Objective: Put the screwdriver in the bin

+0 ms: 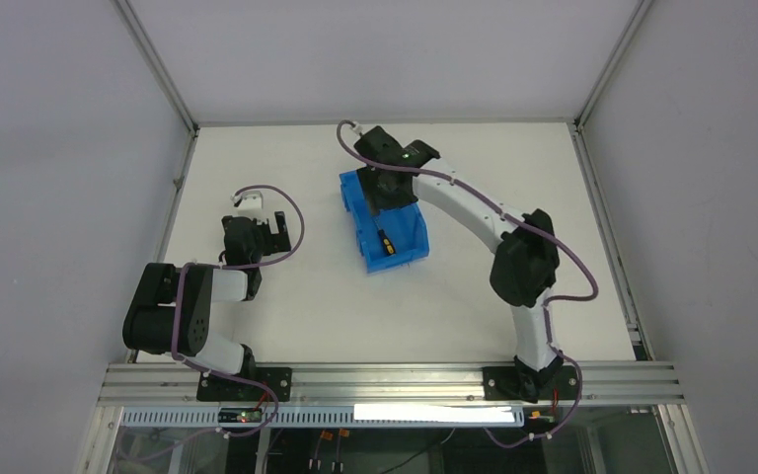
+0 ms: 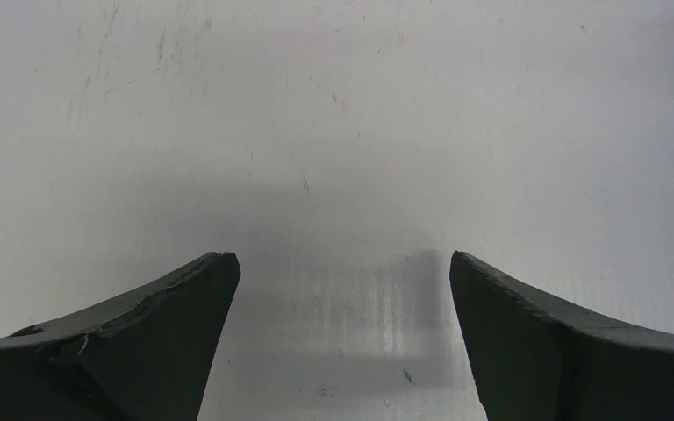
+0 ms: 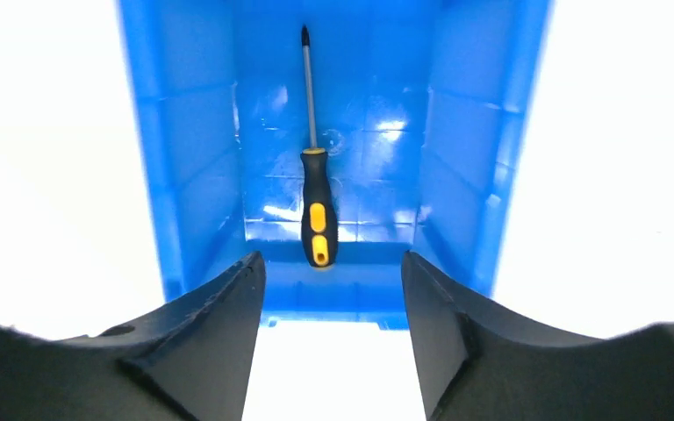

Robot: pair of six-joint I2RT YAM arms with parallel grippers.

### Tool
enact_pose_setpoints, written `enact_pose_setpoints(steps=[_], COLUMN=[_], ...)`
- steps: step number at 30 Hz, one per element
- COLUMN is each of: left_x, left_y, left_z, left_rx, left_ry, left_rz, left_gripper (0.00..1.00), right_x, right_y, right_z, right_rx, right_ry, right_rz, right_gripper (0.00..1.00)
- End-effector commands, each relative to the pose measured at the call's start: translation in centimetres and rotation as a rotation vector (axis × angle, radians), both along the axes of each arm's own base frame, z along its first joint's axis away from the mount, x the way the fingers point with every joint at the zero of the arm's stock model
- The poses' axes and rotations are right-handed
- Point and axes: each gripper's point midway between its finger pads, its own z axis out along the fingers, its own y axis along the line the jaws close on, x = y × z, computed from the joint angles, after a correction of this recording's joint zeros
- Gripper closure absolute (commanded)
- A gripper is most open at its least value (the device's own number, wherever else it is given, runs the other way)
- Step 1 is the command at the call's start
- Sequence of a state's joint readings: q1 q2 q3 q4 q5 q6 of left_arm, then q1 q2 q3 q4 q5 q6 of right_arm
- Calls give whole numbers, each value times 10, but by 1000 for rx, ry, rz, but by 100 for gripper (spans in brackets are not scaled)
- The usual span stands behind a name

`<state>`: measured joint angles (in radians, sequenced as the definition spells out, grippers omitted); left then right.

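Observation:
The blue bin (image 1: 410,247) stands near the middle of the white table. The screwdriver (image 1: 386,243), with a black and yellow handle, lies flat on the bin's floor. In the right wrist view the screwdriver (image 3: 318,210) lies free along the bin (image 3: 193,158), its tip pointing away from the camera. My right gripper (image 3: 332,254) hovers open over the bin's far end (image 1: 387,188), and nothing is between its fingers. My left gripper (image 1: 278,229) stands open over bare table at the left, and the left wrist view shows its jaws (image 2: 342,259) wide apart with nothing between them.
Grey enclosure walls (image 1: 79,148) close the table in on the left, right and far sides. An aluminium rail (image 1: 385,380) carrying both arm bases runs along the near edge. The right arm's elbow (image 1: 523,262) hangs to the right of the bin.

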<state>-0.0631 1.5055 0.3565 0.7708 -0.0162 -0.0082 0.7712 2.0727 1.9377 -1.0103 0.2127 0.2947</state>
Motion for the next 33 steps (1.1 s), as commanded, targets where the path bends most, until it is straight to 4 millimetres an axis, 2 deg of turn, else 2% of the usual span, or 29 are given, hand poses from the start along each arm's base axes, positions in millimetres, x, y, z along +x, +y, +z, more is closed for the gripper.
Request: enact_pose_setpoints(steps=[1, 2, 4, 7, 9, 10, 11, 12, 13, 14, 15, 16, 17, 18, 26, 30, 33], left_x=[11, 11, 11, 11, 11, 11, 11, 11, 11, 11, 11, 11, 11, 11, 11, 11, 11], left_y=[1, 1, 1, 1, 1, 1, 1, 1, 1, 1, 1, 1, 1, 1, 1, 1, 1], left_z=[17, 17, 17, 17, 17, 17, 17, 17, 17, 17, 17, 17, 17, 17, 17, 17, 17], left_rx=[-13, -13, -13, -14, -13, -14, -14, -14, -13, -14, -13, -14, -13, -14, -13, -13, -13], left_ry=[-61, -60, -60, -62, -60, -61, -61, -61, -61, -60, -60, -61, -60, -61, -60, -60, -62], left_rz=[-6, -5, -5, -5, -5, -5, -5, -5, -4, -5, -4, -4, -5, -6, -4, -5, -5], left_gripper=[0, 0, 0, 0, 0, 0, 0, 0, 0, 0, 0, 0, 0, 0, 0, 0, 0], right_x=[2, 0, 1, 7, 4, 8, 7, 11, 11, 11, 12, 8, 9, 5, -5, -6, -3], right_y=[-22, -28, -45, -80, -110, -122, -138, -150, -170, -187, -195, -213, -222, -231, -269, -271, -269], right_z=[110, 120, 133, 142, 137, 147, 128, 137, 116, 108, 112, 90, 88, 75, 24, 11, 13], right_rx=[91, 103, 116, 147, 170, 209, 199, 229, 210, 196, 213, 183, 197, 188, 148, 122, 140], right_ry=[-228, -253, -305, -381, -417, -471, -474, -540, -551, -591, -647, -653, -696, -695, -739, -716, -734], right_rz=[11, 11, -6, -77, -125, -152, -176, -203, -237, -276, -305, -347, -374, -393, -603, -603, -593], right_gripper=[34, 28, 4, 1, 1, 1, 1, 1, 1, 1, 1, 1, 1, 1, 1, 1, 1])
